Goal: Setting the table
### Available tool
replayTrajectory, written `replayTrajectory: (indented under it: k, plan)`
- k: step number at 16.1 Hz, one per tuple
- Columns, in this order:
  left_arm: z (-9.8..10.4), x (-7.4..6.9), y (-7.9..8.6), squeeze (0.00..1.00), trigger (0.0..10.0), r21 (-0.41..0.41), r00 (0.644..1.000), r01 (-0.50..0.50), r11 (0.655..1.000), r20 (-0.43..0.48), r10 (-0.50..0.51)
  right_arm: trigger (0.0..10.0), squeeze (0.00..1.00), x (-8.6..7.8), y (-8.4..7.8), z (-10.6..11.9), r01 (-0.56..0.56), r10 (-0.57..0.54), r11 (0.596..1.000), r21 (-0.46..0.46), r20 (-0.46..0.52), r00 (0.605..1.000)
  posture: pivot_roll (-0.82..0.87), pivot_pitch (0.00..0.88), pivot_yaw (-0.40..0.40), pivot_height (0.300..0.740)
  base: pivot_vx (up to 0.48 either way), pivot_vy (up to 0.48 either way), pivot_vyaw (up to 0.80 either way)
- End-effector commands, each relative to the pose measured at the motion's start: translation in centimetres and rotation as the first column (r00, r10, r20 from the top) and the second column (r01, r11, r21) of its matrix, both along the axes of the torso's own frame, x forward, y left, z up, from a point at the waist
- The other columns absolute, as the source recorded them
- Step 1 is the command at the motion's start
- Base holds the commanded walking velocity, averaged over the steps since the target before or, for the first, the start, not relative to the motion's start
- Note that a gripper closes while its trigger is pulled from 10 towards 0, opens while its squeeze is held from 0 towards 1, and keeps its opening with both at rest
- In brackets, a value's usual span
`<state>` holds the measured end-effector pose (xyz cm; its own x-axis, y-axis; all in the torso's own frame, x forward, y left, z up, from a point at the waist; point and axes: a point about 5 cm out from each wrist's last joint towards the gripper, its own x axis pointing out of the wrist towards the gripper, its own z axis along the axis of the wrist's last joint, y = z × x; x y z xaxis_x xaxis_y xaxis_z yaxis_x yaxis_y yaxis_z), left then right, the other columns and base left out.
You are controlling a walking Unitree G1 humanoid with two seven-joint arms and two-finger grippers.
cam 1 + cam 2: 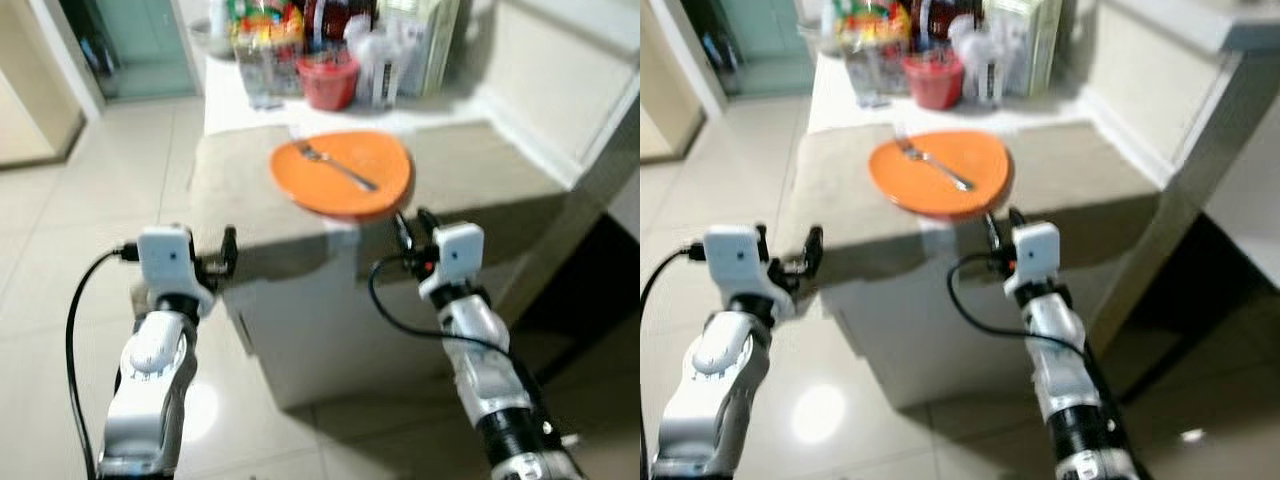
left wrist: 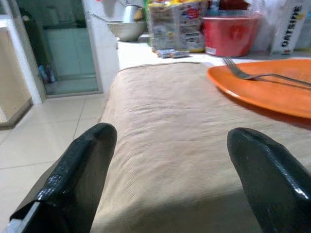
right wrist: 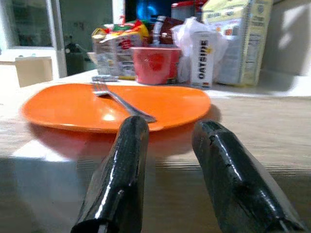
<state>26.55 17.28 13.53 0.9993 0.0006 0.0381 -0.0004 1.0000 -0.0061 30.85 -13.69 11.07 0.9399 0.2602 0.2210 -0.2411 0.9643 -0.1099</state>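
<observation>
While both arms reach forward, right claw (image 1: pixel 415 226) nears plate (image 1: pixel 340 172).

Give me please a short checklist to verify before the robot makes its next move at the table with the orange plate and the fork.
1. Round orange plate lies flat on the beige cloth-covered table: ok.
2. Silver metal fork rests on the plate, not on the cloth: ok.
3. Right gripper is at the table's near edge just before the plate, fingers apart and holding nothing: ok.
4. Left gripper is open near the table's left front corner, holding nothing: ok.
5. Plate has margin from the near edge: not ok, its rim reaches that edge.
6. Red round tub and packages behind stand apart from the plate: ok.
</observation>
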Motion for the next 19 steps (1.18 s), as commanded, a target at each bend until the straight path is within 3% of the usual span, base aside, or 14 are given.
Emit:
replayTrajectory:
  k: [1, 7, 13, 19]
  plan:
    - [0.18, 0.06, -0.81, 0.00, 10.0, -0.008, 0.999, 0.035, 0.999, 0.002, -0.035, 10.0, 0.00, 0.01, -0.97, 0.00, 0.038, -0.038, 0.999, -0.005, 0.002, 0.999, -0.11, 0.000, 0.068, 0.740, 0.000, 0.000, 0.64]
    - [0.18, 0.16, -0.90, 0.00, 10.0, 0.002, 0.999, 0.046, 0.999, -0.004, -0.046, 10.0, 0.00, -0.19, -0.81, -0.43, 0.041, -0.041, 0.999, -0.010, -0.018, 0.999, -0.12, 0.000, 0.073, 0.740, 0.000, 0.000, 0.11]
    - [0.04, 0.16, -1.25, 0.00, 10.0, -0.018, 0.999, 0.036, 0.999, -0.009, -0.037, 10.0, 0.00, -0.23, -0.74, -0.73, 0.028, -0.029, 0.999, -0.030, -0.035, 0.999, -0.12, 0.000, 0.068, 0.740, 0.000, -0.445, 0.00]
    - [0.08, 0.14, -1.36, 0.00, 10.0, -0.015, 0.999, 0.040, 0.999, -0.008, -0.041, 10.0, 0.00, -0.24, -0.72, -0.79, 0.040, -0.041, 0.999, -0.023, -0.037, 0.998, -0.12, 0.000, 0.072, 0.740, 0.000, -0.461, 0.39]
